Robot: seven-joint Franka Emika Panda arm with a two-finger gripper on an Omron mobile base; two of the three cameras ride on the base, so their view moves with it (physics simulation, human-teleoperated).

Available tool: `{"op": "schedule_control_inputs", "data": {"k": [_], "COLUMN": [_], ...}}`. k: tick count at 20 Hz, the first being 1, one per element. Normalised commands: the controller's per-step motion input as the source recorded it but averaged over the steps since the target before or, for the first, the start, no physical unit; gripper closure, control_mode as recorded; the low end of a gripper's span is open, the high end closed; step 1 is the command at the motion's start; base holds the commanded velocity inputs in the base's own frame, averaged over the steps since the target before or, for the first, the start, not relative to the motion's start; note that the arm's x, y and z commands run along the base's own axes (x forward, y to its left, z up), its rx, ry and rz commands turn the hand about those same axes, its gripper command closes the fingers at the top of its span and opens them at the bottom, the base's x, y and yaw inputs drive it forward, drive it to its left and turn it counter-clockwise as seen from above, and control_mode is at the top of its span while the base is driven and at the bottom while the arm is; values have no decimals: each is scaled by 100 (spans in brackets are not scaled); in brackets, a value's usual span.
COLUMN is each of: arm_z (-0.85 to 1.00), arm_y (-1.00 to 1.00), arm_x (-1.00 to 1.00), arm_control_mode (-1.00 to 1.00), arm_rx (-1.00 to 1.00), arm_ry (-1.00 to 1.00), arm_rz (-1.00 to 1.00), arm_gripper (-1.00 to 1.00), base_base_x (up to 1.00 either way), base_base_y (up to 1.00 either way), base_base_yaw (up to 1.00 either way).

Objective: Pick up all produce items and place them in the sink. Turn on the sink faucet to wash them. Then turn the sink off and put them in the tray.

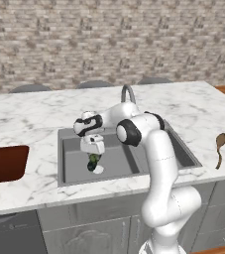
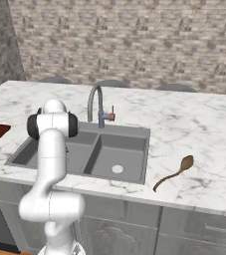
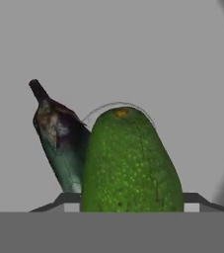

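My gripper [image 1: 93, 159] reaches down into the left basin of the grey sink [image 1: 73, 166], shut on the bright green produce item [image 3: 130, 163]. In the hand view this green item spans the gap between both finger tips. The dark blackish-green oblong produce item [image 3: 59, 138] lies just beside it on the basin floor, leaning against its left side. The pale round drain [image 3: 117, 105] shows right behind the green item. The faucet [image 1: 128, 93] arches over the back of the sink, and no water shows. The reddish-brown tray [image 1: 2, 163] sits on the counter to the left of the sink.
A brown wooden spoon [image 1: 220, 148] lies on the marble counter right of the sink, near the front edge. The right basin [image 2: 119, 152] holds only its drain. The faucet's small lever [image 2: 111, 116] points right. Chair backs stand behind the far counter edge.
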Motion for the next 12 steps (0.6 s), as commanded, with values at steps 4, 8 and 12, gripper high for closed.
{"op": "schedule_control_inputs", "data": {"k": [4, 8, 12], "arm_z": [-2, 10, 22], "arm_y": [-4, 0, 0], "arm_x": [-7, -12, -13], "arm_control_mode": [-100, -100, -100], "arm_rx": [1, 0, -1], "arm_ry": [-4, -4, -5], "arm_rz": [0, 0, 0], "arm_gripper": [-100, -100, -100], "base_base_x": [0, 0, 0], "base_base_y": [0, 0, 0], "base_base_yaw": [0, 0, 0]}}
